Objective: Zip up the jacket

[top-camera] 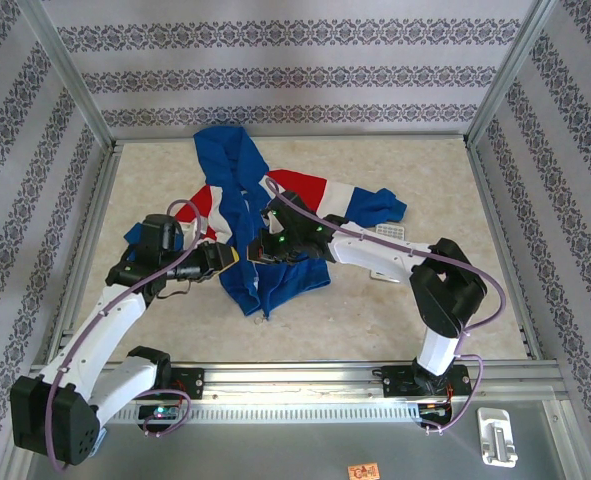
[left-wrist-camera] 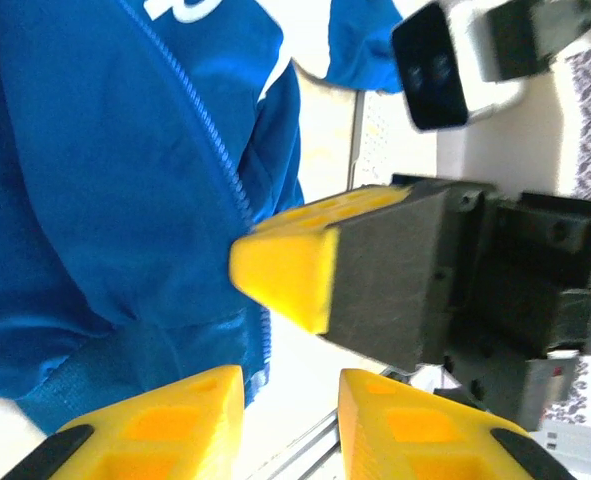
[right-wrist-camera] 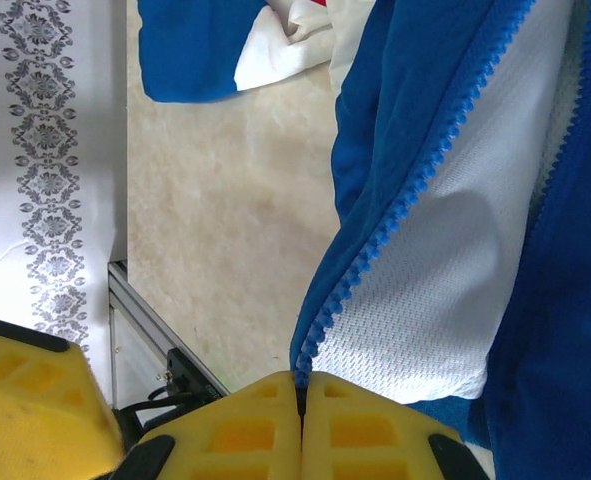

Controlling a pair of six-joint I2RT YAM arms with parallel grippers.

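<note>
The royal-blue hooded jacket lies crumpled on the beige table, hood toward the far wall, red-and-white sleeves spread sideways. Its front hangs open: the blue zipper teeth are unjoined, with white mesh lining showing.

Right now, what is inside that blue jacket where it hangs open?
White mesh lining shows inside the jacket, bordered by blue zipper teeth. The right fingers are pinched shut on that zipper edge. Whatever lies under the fabric is covered, so I cannot tell.
</note>
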